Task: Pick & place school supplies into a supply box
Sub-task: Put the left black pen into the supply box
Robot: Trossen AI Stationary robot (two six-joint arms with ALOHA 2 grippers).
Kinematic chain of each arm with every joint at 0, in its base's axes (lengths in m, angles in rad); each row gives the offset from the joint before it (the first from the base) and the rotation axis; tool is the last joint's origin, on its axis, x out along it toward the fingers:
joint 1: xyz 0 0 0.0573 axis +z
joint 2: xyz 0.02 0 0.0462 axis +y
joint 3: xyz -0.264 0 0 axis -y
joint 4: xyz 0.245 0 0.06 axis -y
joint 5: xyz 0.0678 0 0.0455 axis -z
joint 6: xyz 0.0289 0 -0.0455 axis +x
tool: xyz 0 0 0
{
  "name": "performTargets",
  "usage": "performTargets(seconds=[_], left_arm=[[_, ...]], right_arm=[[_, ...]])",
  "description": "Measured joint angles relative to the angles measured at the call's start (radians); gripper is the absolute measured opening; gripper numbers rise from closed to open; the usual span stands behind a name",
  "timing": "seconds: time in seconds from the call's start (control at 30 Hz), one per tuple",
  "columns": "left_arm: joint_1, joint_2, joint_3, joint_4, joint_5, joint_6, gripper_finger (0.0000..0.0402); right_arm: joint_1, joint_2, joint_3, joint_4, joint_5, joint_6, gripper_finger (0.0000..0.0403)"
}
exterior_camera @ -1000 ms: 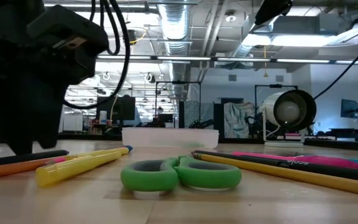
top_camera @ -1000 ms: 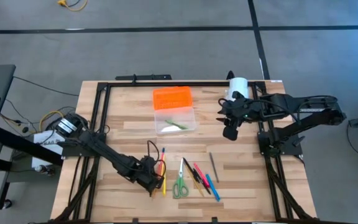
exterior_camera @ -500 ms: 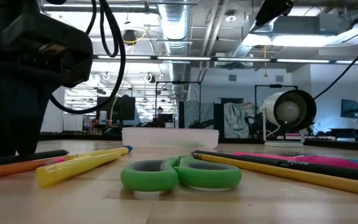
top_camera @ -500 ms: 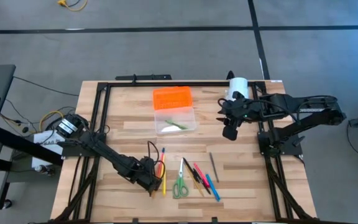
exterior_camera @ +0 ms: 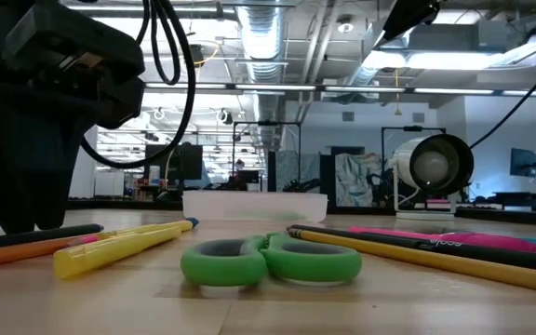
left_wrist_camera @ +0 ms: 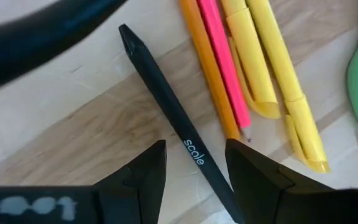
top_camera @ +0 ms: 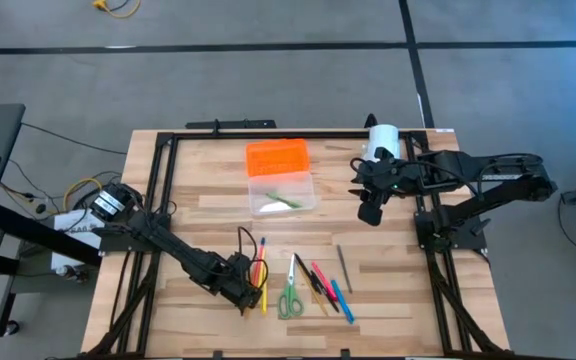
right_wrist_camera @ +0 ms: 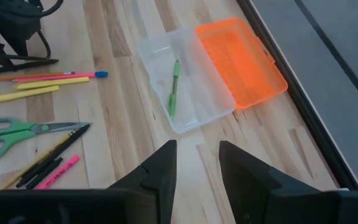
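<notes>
My left gripper (top_camera: 247,293) (left_wrist_camera: 194,149) points down, open, low over the near-left cluster of pens. Its fingers stand on either side of a black pen (left_wrist_camera: 166,102) that lies flat on the table, without touching it. Beside that pen lie orange (left_wrist_camera: 207,62), pink (left_wrist_camera: 225,68) and yellow pens (left_wrist_camera: 272,68). Green-handled scissors (top_camera: 289,296) and more pens (top_camera: 326,285) lie to the right. The clear supply box (top_camera: 282,191) holds one green pen (right_wrist_camera: 174,87); its orange lid (top_camera: 276,158) lies open on the far side. My right gripper (top_camera: 370,212) (right_wrist_camera: 194,165) hangs open, high at the right.
A white cylinder (top_camera: 381,138) stands at the far right by the right arm. A grey pencil (top_camera: 343,268) lies apart, right of the pens. A black frame (top_camera: 158,190) runs around the table's edges. Bare wood lies between the box and the pens.
My left gripper has turned a little about its own pointing line while staying over the black pen. It has stayed open. Nothing on the table has moved.
</notes>
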Motion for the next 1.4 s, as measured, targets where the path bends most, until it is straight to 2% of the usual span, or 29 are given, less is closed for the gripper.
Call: performTargets(seconds=[0.27, 0.43, 0.7, 1.2, 1.4], left_arm=[[-0.006, 0.038, 0.003, 0.013, 0.012, -0.003, 0.0155], [-0.013, 0.043, 0.005, -0.035, 0.011, -0.030, 0.0155], [-0.013, 0.045, 0.005, -0.098, 0.024, -0.017, 0.0124], [-0.012, 0.047, 0.002, -0.135, 0.065, 0.102, 0.0052], [-0.014, 0.047, -0.002, -0.084, 0.036, 0.259, 0.0046]], right_arm=[[0.004, 0.000, 0.000, -0.001, 0.000, 0.018, 0.0115], [0.016, 0.000, 0.000, -0.001, 0.005, 0.019, 0.0115], [0.013, 0.000, 0.000, 0.000, 0.007, 0.018, 0.0115], [0.013, 0.000, 0.000, 0.004, 0.007, 0.018, 0.0115], [0.013, 0.000, 0.000, 0.004, 0.007, 0.018, 0.0115]])
